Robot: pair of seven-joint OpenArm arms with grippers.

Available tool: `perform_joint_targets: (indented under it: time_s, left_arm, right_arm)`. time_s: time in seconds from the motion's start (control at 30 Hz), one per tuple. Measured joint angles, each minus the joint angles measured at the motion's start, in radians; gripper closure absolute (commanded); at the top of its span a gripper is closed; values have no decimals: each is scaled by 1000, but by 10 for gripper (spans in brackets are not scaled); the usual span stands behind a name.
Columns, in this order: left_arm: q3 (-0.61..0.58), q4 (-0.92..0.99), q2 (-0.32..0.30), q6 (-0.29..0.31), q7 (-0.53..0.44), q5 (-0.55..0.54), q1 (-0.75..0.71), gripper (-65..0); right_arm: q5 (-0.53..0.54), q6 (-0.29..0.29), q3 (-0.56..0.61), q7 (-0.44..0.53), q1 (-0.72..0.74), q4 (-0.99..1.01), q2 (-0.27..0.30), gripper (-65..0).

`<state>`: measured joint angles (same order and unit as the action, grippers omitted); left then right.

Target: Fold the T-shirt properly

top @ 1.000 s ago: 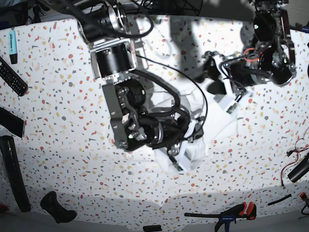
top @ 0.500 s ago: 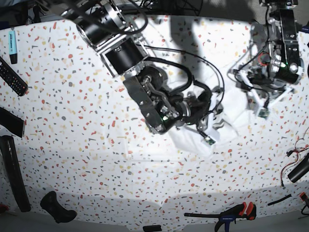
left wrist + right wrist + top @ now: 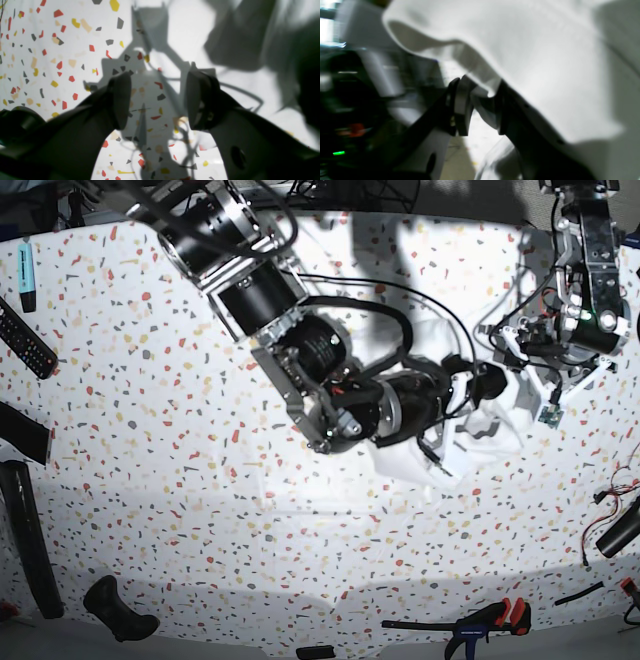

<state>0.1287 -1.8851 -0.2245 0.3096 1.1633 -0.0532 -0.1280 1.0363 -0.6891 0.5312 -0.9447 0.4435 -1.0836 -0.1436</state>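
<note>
Speckled table, crumpled T-shirt bunched, no clear long axis

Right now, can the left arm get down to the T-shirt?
Probably yes: the left gripper hangs open over the speckled table beside the T-shirt, though the right gripper works the same cloth close by.

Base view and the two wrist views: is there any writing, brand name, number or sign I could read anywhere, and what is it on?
None can be read.
Turquoise marker pen at the table's left edge: any print is too small.
Black remote control: button marks too small.
Plain white cotton T-shirt: no print visible.
</note>
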Motion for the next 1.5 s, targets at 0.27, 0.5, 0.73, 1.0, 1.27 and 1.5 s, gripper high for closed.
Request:
perform_joint_targets:
  time_s: [0.27,0.5,0.73,1.0,1.27,1.5]
  left_arm:
    - [0,0,-2,0,-2,0,0,-339]
    - [-2,0,-23,-26,-14,106,-2,-339]
    - [-3,0,-182,-188,-28,264,-1,-340]
    - [-5,0,-227,-231,-65,239,0,-340]
    - [-5,-119,-227,-211,-151,57,-2,-340]
    - [-4,-370,-212,-9,-227,-375,1,-340]
  right_arm:
    - [82,0,0,-27,31,0,0,-165]
    - [132,0,1,-74,101,0,0,-165]
    - [230,0,1,-87,152,0,-1,-165]
    - [250,0,-98,-121,211,0,-6,-165]
    - [-110,0,-518,-108,280,-1,-9,-165]
    - [-301,0,-655,-108,254,-1,92,-165]
